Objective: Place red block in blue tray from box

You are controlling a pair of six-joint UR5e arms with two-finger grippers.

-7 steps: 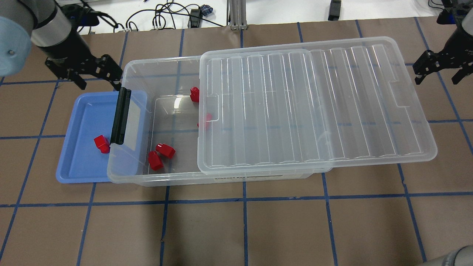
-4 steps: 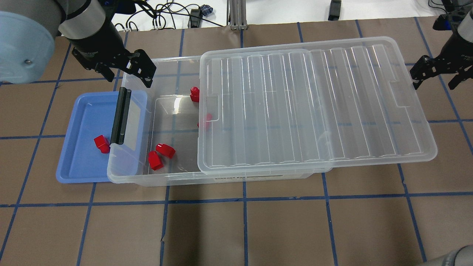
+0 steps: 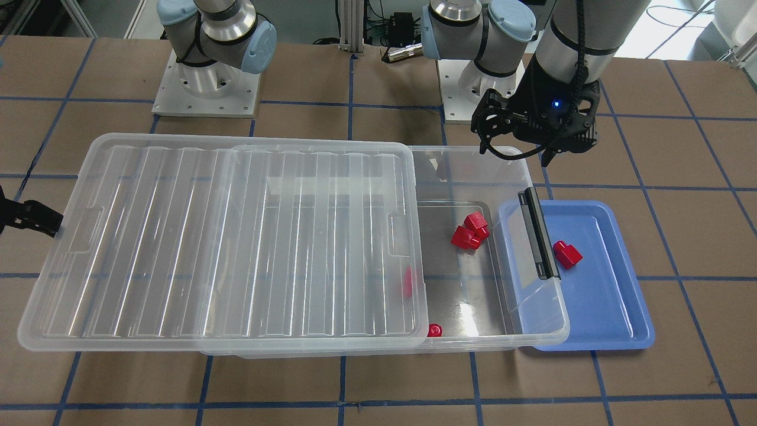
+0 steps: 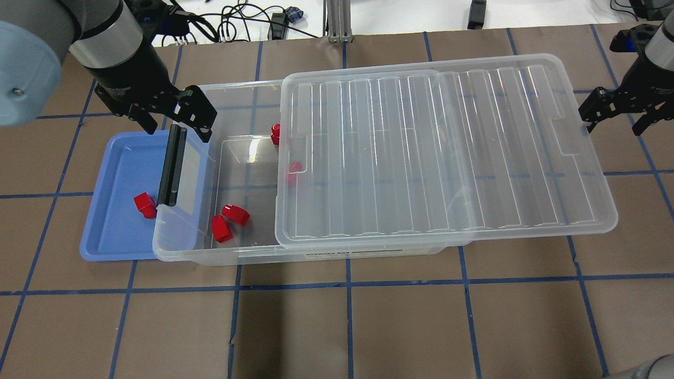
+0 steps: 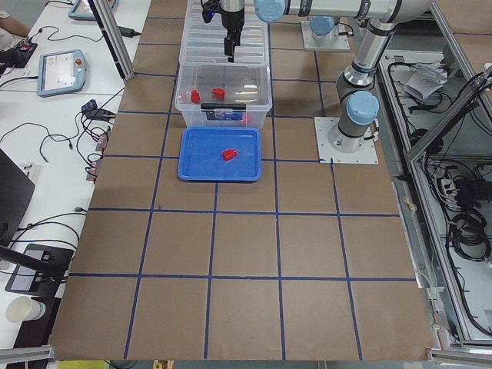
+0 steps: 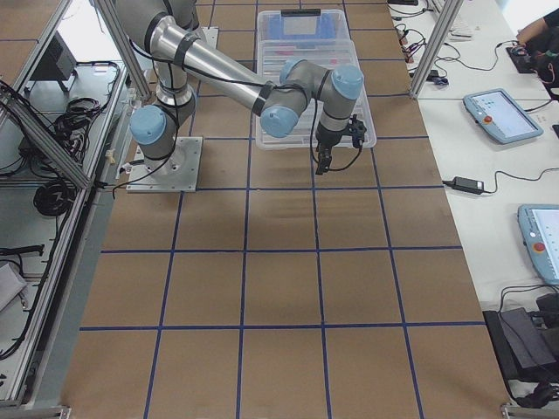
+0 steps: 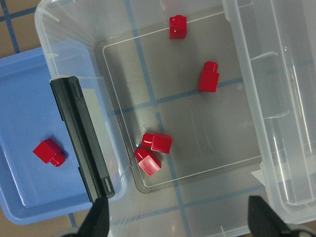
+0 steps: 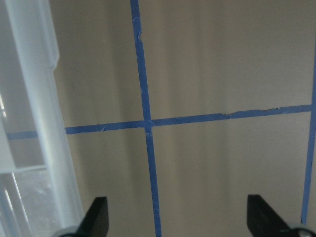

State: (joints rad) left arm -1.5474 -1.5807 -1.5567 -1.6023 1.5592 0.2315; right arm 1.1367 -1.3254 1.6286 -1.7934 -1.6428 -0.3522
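Note:
The blue tray (image 4: pixel 117 168) lies at the left with one red block (image 4: pixel 144 205) in it; the block also shows in the left wrist view (image 7: pixel 48 151). The clear box (image 4: pixel 231 90) overlaps the tray's right side. Its lid (image 4: pixel 447 152) is slid right and leaves the left end open. Two red blocks (image 4: pixel 235 214) (image 4: pixel 221 229) lie together in the open end. Two more red pieces (image 4: pixel 276 133) (image 4: pixel 294 168) lie by the lid's edge. My left gripper (image 4: pixel 176 125) is open and empty above the box's back left corner. My right gripper (image 4: pixel 613 122) is open and empty at the lid's right end.
The box's black latch (image 4: pixel 172 166) hangs over the tray. The lid overhangs the box toward the right. Cables (image 4: pixel 237 23) lie beyond the table's back edge. Brown table surface with blue tape lines (image 4: pixel 347 326) lies in front of the box.
My left gripper has moved right, from behind the tray to the box's back left corner. My right gripper has moved left, and the lid has slid a little left.

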